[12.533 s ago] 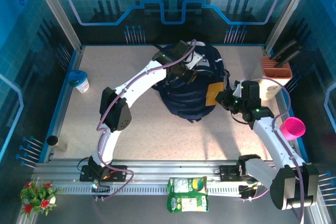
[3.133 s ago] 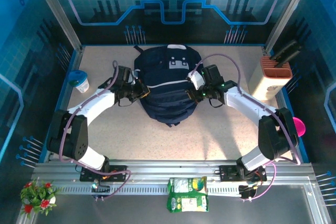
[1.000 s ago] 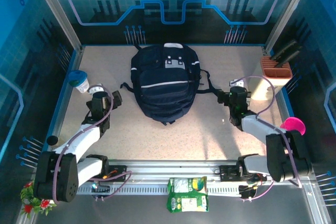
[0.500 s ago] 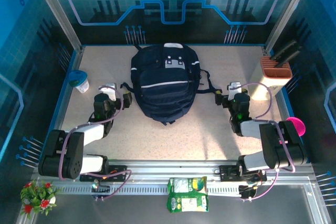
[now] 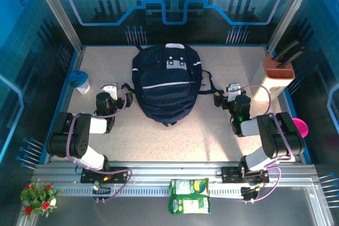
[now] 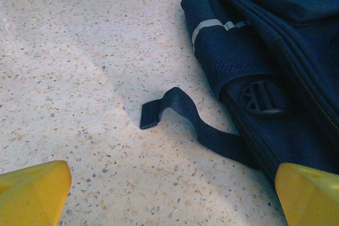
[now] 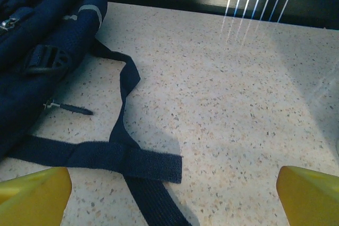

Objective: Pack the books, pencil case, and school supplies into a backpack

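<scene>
Tabletop (image 5: 212, 130) carries the backpack (image 5: 167, 86) in its far middle, lying front up with its inside hidden. Both wrist views cut the backpack off at the frame edge, leaving a side panel with a buckle (image 6: 262, 99). Near its left side sits the left gripper (image 5: 114, 91), and near its right side the right gripper (image 5: 225, 93), so the backpack lies between them, touching neither. Each gripper is spread wide: yellow fingertips (image 6: 32, 194), cut off, sit in the bottom corners of its wrist view with tabletop between. One loose strap (image 6: 177, 112) trails ahead of the left gripper. Crossed straps (image 7: 124, 157) lie ahead of the right.
</scene>
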